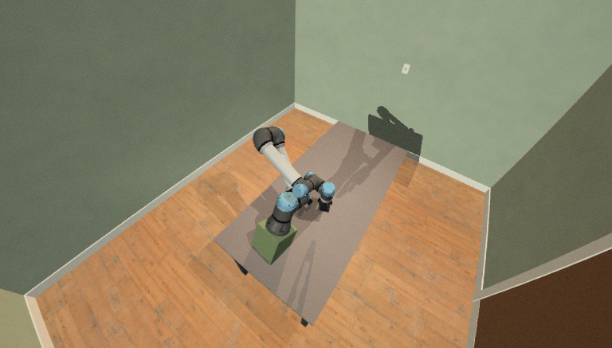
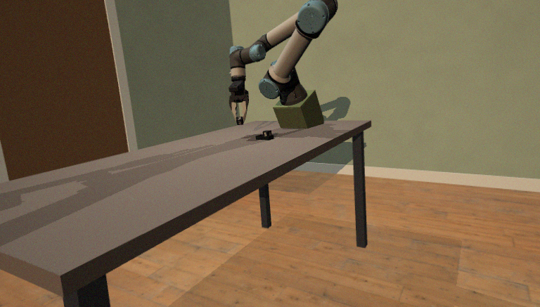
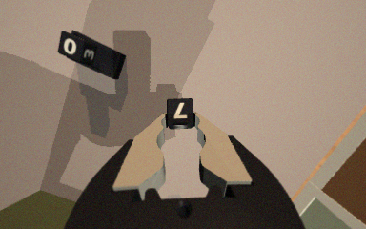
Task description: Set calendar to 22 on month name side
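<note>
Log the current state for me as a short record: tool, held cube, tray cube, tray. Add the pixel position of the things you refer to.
tool: (image 1: 324, 209) (image 2: 239, 121) (image 3: 180, 119) shut on a cube, above the table
held cube: black number cube (image 2: 239, 120) (image 3: 180, 113), pale 7-like digit toward the wrist camera
tray cube: second black number cube (image 2: 267, 133) (image 3: 70, 46), 0 on top
tray: black calendar tray (image 2: 260, 137) (image 3: 107, 62), on the table (image 1: 361, 191) (image 2: 178, 176)
placement: one cube still to seat
</note>
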`<state>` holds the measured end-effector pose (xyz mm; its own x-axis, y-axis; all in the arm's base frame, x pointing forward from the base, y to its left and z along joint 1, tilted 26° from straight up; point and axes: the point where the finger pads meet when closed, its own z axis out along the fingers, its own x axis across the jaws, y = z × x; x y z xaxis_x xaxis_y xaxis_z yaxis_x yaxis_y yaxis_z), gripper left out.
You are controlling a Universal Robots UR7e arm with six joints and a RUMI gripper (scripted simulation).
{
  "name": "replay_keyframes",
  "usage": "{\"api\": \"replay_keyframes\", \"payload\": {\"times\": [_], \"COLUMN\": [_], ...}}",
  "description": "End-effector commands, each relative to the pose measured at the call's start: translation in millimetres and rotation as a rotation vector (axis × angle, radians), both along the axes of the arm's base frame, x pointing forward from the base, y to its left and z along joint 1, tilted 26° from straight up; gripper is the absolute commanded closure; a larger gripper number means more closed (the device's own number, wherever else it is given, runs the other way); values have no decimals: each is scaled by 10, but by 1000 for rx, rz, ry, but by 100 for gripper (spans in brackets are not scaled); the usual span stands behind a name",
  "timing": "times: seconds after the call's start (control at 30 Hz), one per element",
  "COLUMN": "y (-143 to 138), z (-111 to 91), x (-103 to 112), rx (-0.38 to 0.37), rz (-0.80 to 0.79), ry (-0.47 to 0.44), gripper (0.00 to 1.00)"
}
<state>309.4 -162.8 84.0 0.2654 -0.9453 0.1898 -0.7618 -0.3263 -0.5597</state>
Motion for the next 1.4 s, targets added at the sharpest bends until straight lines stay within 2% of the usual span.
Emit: {"api": "replay_keyframes", "payload": {"times": [0.0, 0.77, 1.13, 1.37], "y": [-10, -22, -6, -12], "z": [10, 0, -42, -34], "x": [2, 1, -14, -14], "rx": [0, 11, 45, 63], "rz": [2, 10, 37, 50], "ry": [-30, -71, -144, -225], "gripper": [90, 90, 90, 90]}}
